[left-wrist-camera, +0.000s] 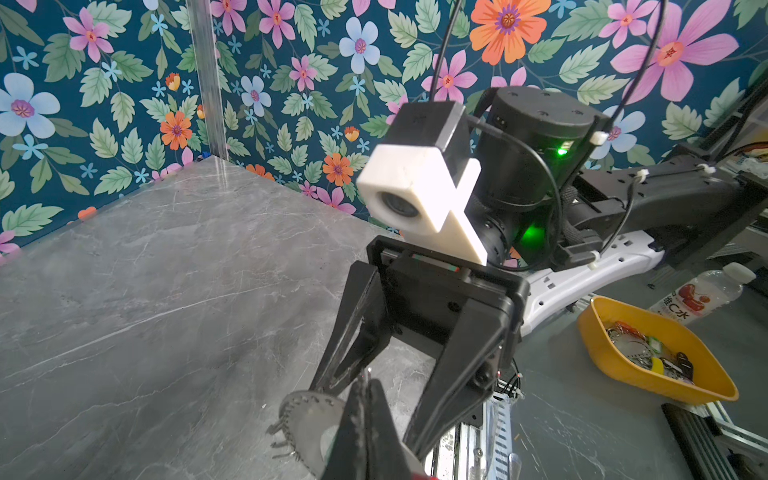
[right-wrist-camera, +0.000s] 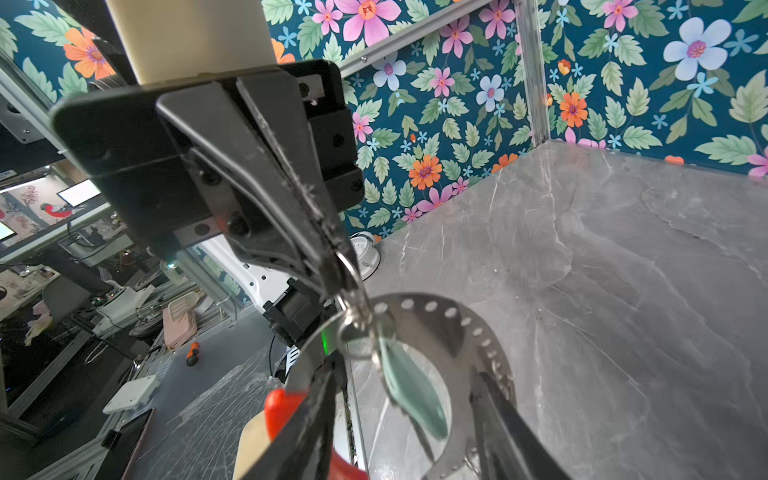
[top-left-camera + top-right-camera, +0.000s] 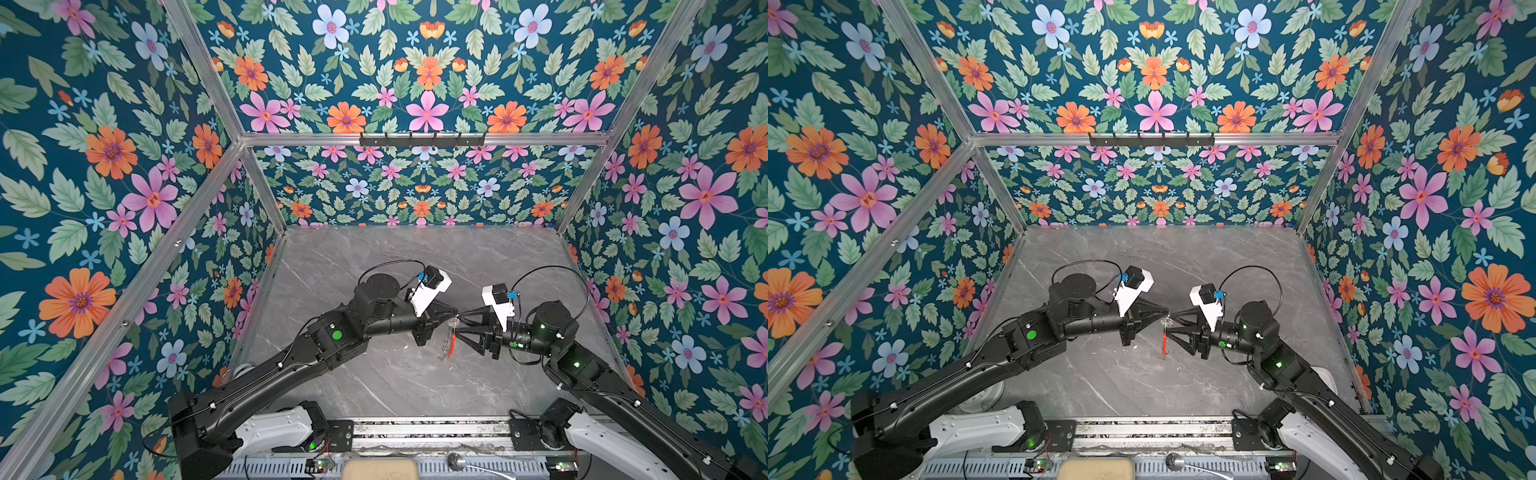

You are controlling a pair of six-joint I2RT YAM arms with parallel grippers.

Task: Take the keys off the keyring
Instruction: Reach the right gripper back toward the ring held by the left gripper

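The keyring (image 2: 440,316), a grey band with holes and one red section (image 2: 286,407), hangs in the air over the middle of the table; both top views show it edge-on (image 3: 453,341) (image 3: 1165,343). My left gripper (image 3: 456,312) (image 1: 365,386) is shut on a small wire ring (image 2: 351,266) at the band's top. That ring links to a silver key head (image 2: 359,328) with a pale green tag (image 2: 411,390). My right gripper (image 3: 458,324) (image 2: 403,370) faces the band, jaws apart on either side of the tag. Whether its fingertips touch the band I cannot tell.
The grey marble table (image 3: 374,374) is walled by floral panels. A white round clock (image 2: 365,253) sits at its left edge. A black hook rail (image 3: 422,139) hangs on the back wall. Outside the enclosure are a yellow bin (image 1: 615,365) and a bottle (image 1: 698,295).
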